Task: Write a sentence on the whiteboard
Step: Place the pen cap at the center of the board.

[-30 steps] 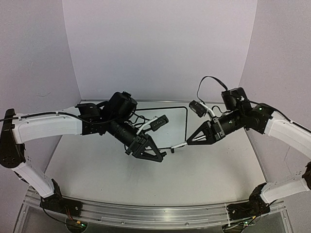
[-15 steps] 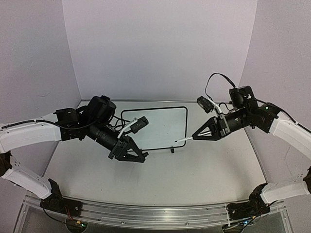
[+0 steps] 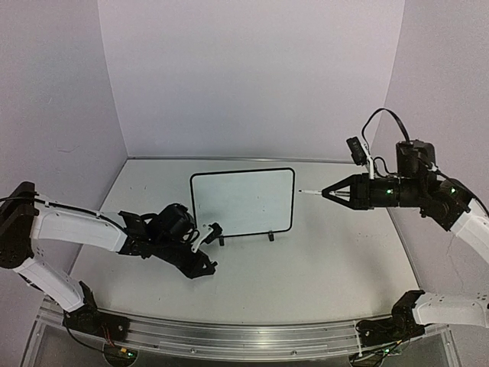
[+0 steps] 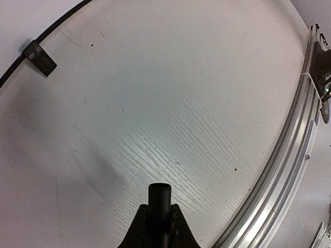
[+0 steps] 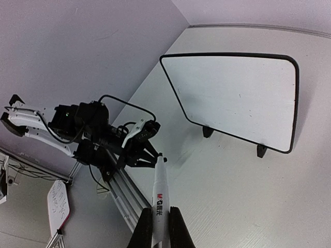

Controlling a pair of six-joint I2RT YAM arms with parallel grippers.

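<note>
The whiteboard point(image 3: 243, 200) stands upright on two black feet at mid-table; its face is blank and no sentence shows on it. It also shows in the right wrist view point(image 5: 238, 93). My right gripper point(image 3: 330, 194) is right of the board, shut on a white marker point(image 3: 313, 192) whose bare tip points left at the board's right edge. In the right wrist view, the gripper point(image 5: 160, 219) holds the marker point(image 5: 160, 191). My left gripper point(image 3: 206, 264) is low, near and left of the board, shut on a black marker cap point(image 4: 159, 194). One board foot point(image 4: 40, 58) shows.
An aluminium rail point(image 3: 229, 336) runs along the table's near edge and shows close to my left gripper in the left wrist view point(image 4: 279, 175). Purple walls close off the back and sides. My left arm point(image 5: 98, 132) lies low by the rail.
The two grippers were joined at the marker in front of the board. They have parted: my left arm dropped back to the near left with the cap, my right arm drew right with the marker.
</note>
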